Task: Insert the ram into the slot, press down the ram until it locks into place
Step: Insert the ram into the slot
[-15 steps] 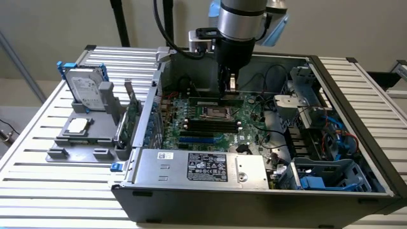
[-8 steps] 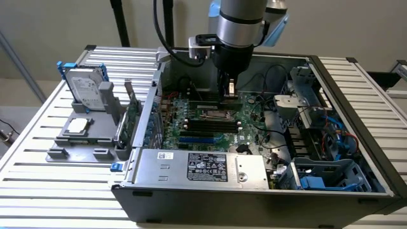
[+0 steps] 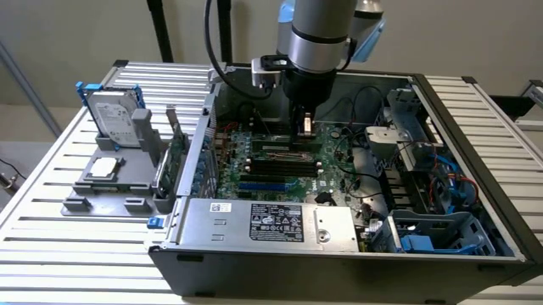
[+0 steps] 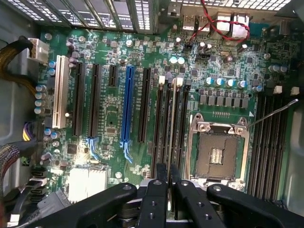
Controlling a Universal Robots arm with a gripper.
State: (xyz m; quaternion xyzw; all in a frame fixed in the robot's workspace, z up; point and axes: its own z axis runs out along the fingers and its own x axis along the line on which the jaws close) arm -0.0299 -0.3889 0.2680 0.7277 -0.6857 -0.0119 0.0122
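Note:
The ram (image 4: pixel 175 118) is held on edge above one slot (image 4: pixel 167 128) of the black memory bank beside the square silver processor socket, its thin pale top edge running along the slot. My gripper (image 4: pixel 168 172) sits over one end of the stick, and its black fingers (image 4: pixel 160 180) are shut on that edge with only the stick between them. In the exterior view the gripper (image 3: pixel 304 129) reaches straight down into the open computer case onto the ram (image 3: pixel 278 136), at the far side of the black slots (image 3: pixel 280 166).
The processor socket (image 4: pixel 218 152) lies right beside the ram. A blue socket (image 4: pixel 126 107) and black expansion sockets lie further over, and more memory slots (image 4: pixel 268 137) lie beyond the processor. Red-black wires (image 4: pixel 223 28) hang near the rear ports. Outside the case, a hard drive (image 3: pixel 114 121) rests on a grey stand.

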